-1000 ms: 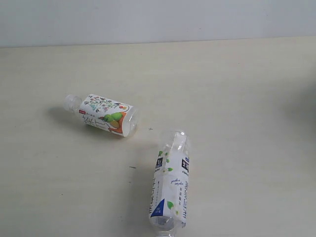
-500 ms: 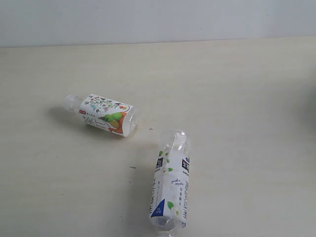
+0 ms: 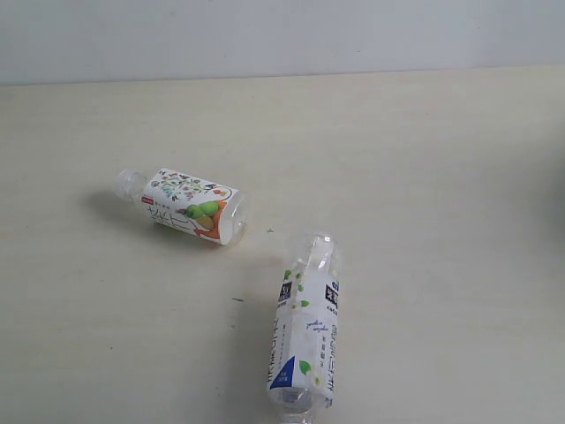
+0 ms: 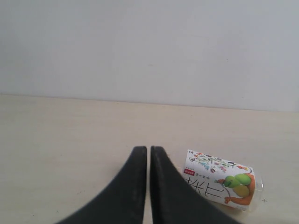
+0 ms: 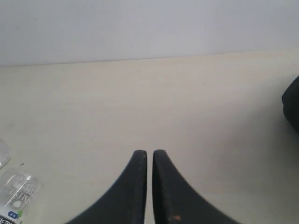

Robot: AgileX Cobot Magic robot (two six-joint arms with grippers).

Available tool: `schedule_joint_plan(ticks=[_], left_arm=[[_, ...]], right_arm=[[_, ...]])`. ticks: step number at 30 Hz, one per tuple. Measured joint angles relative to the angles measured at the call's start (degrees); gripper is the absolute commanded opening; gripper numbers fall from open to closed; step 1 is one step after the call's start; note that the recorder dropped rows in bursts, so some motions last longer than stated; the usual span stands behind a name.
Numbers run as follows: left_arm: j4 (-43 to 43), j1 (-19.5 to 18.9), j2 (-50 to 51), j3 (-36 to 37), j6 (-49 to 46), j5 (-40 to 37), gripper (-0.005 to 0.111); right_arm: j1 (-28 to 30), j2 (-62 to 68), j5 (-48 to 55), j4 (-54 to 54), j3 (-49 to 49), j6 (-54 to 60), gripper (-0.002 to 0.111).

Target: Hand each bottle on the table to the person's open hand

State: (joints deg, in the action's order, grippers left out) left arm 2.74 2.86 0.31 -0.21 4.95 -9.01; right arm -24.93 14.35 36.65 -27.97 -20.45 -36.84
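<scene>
- Plain white wall backs a wide, pale beige wood-grain tabletop [image 3: 424, 159]; its surface is matte and flat, with a few tiny dark specks.
- Exterior view: two bottles lie on their sides, apart from each other.
- The fruit-and-flower bottle [image 3: 187, 207] lies left of centre, with its pale cap end pointing left.
- The leafy bottle [image 3: 305, 340] lies near the lower edge, with its clear base toward the wall.
- Neither arm appears in this view, and the person's open hand is not in view either.
- Left wrist view: the left fingers [image 4: 131, 186] are black, smooth and tapered, clenched tip to tip on nothing.
- The fruit-and-flower bottle [image 4: 220, 179] lies on the tabletop well below and beyond the left fingers, not touching them.
- Right wrist view: the right fingers [image 5: 133, 186] are likewise clenched and empty.
- The leafy bottle [image 5: 14, 196] shows only partly at the frame edge, well off the line of the right fingers.
- A dark shape [image 5: 292, 102] at the opposite edge cannot be identified.
- Step in hand, as judged: approach for a pick, probably by the right arm.
- Spread the fingers before descending, then set them across the labelled barrel, square to the long axis.
- Both bottles are thin, clear, round plastic, so expect rolling and denting; squeeze moderately at mid-label.
</scene>
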Motion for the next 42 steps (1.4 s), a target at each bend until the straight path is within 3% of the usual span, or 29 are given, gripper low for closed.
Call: schedule_joint_plan(ticks=[7,14,24,27,33,42], left_arm=[[0.0,0.0,0.0,0.0,0.0,0.0,0.005],[0.0,0.0,0.0,0.0,0.0,0.0,0.005],[0.0,0.0,0.0,0.0,0.0,0.0,0.005],[0.0,0.0,0.0,0.0,0.0,0.0,0.005],[0.0,0.0,0.0,0.0,0.0,0.0,0.005],[0.0,0.0,0.0,0.0,0.0,0.0,0.005]], right_arm=[[0.0,0.22,-1.44,-9.86,0.31,-1.65,0.019],[0.0,0.22,-10.66,-17.55,9.48,-4.73,0.051],[0.0,-3.99,-14.6,-19.78,11.05,-4.95,0.053],[0.0,-7.63,-13.5,-19.0,11.05,-4.95,0.046],[0.0,-13.24,-9.49,-17.57,11.05,-2.82,0.001],[0.0,-14.04,-8.64,-14.12,9.64,0.15,0.0]])
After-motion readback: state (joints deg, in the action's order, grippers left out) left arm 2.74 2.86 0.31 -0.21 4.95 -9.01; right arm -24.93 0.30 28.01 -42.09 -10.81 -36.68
